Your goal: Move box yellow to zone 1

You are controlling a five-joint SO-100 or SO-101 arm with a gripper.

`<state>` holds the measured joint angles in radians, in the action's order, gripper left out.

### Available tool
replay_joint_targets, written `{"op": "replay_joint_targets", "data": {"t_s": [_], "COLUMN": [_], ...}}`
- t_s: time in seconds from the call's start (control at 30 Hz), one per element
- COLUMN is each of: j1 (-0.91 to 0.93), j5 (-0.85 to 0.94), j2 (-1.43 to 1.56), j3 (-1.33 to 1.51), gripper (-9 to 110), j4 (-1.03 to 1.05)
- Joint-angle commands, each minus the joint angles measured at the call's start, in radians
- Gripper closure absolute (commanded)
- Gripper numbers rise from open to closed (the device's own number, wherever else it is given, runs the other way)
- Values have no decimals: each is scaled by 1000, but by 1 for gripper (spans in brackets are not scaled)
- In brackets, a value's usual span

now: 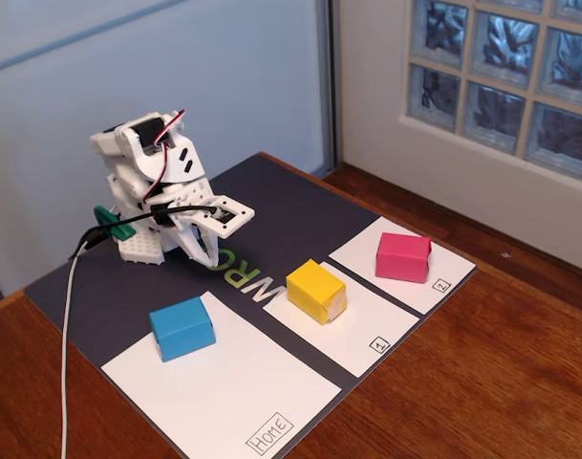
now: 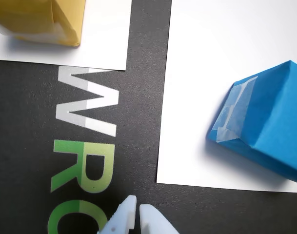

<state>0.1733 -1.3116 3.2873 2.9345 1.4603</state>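
Fixed view shows yellow paper box (image 1: 316, 291) already on white sheet marked 1 (image 1: 367, 320); my gripper (image 2: 137, 210) (closed, empty) should stay clear.

A yellow box (image 1: 316, 291), a blue box (image 1: 183, 328) and a pink box (image 1: 402, 257) sit on white paper sheets (image 1: 235, 387) over a dark grey mat (image 1: 291, 215). The mat's lettering (image 2: 86, 156) runs white into green, and the arm (image 1: 157, 186) is white with black parts above a reddish-brown wooden table (image 1: 482, 382).
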Motion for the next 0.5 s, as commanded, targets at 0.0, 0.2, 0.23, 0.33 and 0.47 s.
{"op": "replay_joint_targets", "data": {"t_s": [0.0, 0.2, 0.23, 0.33, 0.47], "j1": [5, -5, -17, -37, -46], "j5": [11, 17, 11, 11, 11], "j2": [51, 51, 51, 52, 52], "j3": [44, 104, 104, 104, 104], "gripper": [102, 102, 102, 102, 102], "j4": [-3, -31, -29, -29, -29]}}
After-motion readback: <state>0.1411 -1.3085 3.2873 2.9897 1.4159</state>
